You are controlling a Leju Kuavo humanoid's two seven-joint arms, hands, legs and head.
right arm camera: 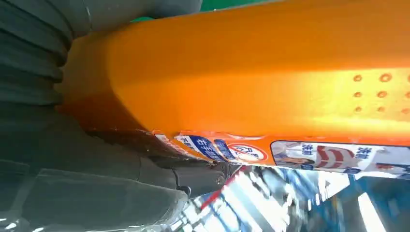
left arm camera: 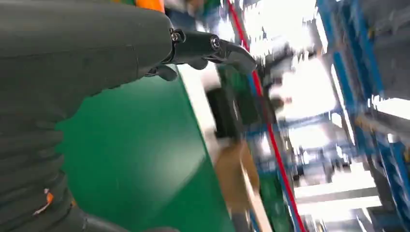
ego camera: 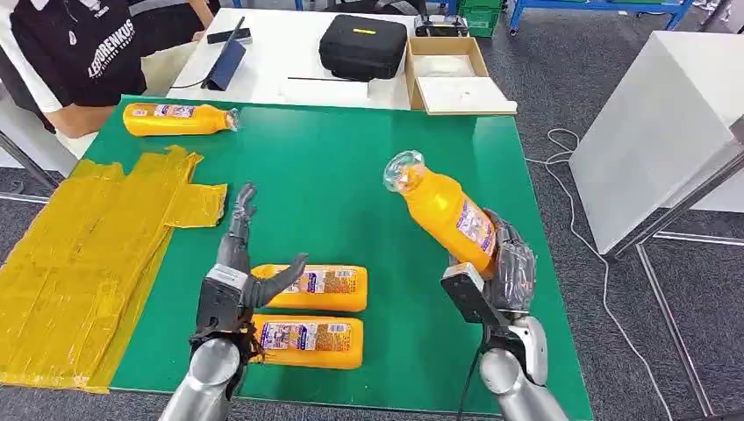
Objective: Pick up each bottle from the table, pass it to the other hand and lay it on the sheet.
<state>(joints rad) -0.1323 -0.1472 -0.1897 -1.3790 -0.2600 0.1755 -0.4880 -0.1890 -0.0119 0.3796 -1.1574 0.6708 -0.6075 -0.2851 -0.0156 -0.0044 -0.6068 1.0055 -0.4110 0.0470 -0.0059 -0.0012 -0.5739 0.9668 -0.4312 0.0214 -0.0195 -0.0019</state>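
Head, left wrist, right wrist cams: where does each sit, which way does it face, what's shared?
Head view: high on the body, facing forward and down at the green table; both silver arms, open left hand, right hand gripping a held bottle.
Left wrist view: behind the left hand, looking along the table toward blurred blue racks.
Right wrist view: behind the right hand, close on the held bottle.
Shared: head and right wrist views both show that bottle.

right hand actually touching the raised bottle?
Touching. In the head view the right hand wraps the lower body of the raised bottle; the right wrist view shows the bottle's orange side pressed against the hand's grey cover.
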